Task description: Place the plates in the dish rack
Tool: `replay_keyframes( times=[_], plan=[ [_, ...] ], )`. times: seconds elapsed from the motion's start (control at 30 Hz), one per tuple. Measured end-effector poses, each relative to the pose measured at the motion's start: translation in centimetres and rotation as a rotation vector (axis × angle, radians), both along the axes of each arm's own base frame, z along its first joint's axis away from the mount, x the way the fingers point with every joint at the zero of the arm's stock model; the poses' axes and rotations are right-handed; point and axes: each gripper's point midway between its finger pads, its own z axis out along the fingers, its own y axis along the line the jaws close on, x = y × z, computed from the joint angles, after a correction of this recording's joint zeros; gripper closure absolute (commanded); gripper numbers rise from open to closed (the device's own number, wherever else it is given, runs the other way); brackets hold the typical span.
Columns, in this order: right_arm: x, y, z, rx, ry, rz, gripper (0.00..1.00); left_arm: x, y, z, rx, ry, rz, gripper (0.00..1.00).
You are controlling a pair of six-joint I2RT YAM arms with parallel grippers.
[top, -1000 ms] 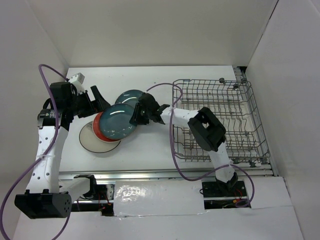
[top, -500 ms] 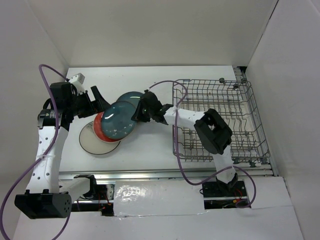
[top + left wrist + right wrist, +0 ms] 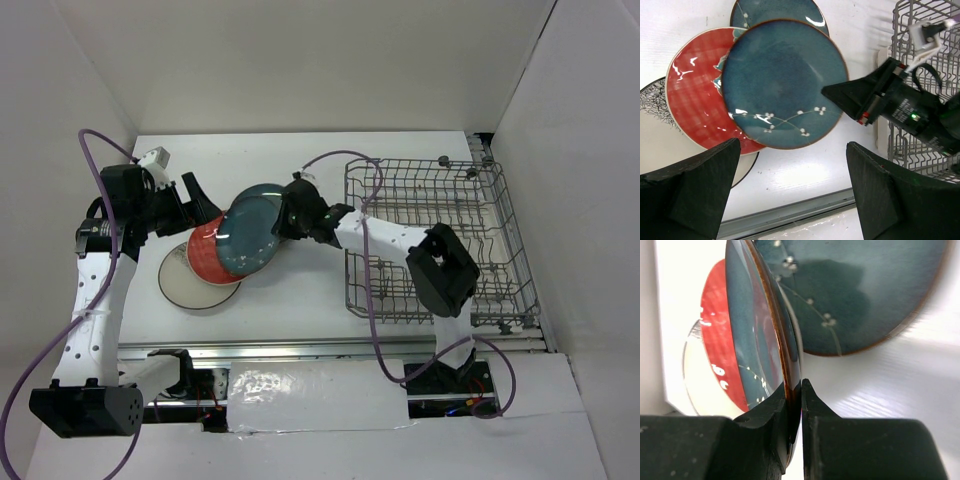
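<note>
Smooth white tabletop (image 3: 300,300); right fingers (image 3: 765,435) pinch glossy round teal plate (image 3: 782,82) rim; left fingers (image 3: 695,185) spread.

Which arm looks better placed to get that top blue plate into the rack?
Right. The right gripper pinches the top blue plate by its rim, and the dish rack sits on that side. The left gripper is open, holding nothing.

Teal plates (image 3: 785,80) white-sprigged; red plate (image 3: 690,95) teal-flowered; cream plate (image 3: 652,127) black-branched; rack (image 3: 450,200) grey.

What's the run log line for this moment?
right gripper: shut on top teal plate rim | left gripper: open, hovering | dish rack: no plates yet
</note>
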Motion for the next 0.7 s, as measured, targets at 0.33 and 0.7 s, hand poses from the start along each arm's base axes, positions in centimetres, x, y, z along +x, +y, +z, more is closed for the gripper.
replay_keyframes(
  times=[0.33, 0.7],
  plan=[
    [-0.4, -6.3, 9.1, -0.236, -0.174, -0.054, 1.0, -0.2, -0.1, 0.3, -0.007, -0.008, -0.001, 0.01],
    [-4.0, -23.2, 28.3, -0.197, -0.543, -0.429, 1.0, -0.4, -0.5, 0.8, -0.02, -0.021, -0.017, 0.01]
  ],
)
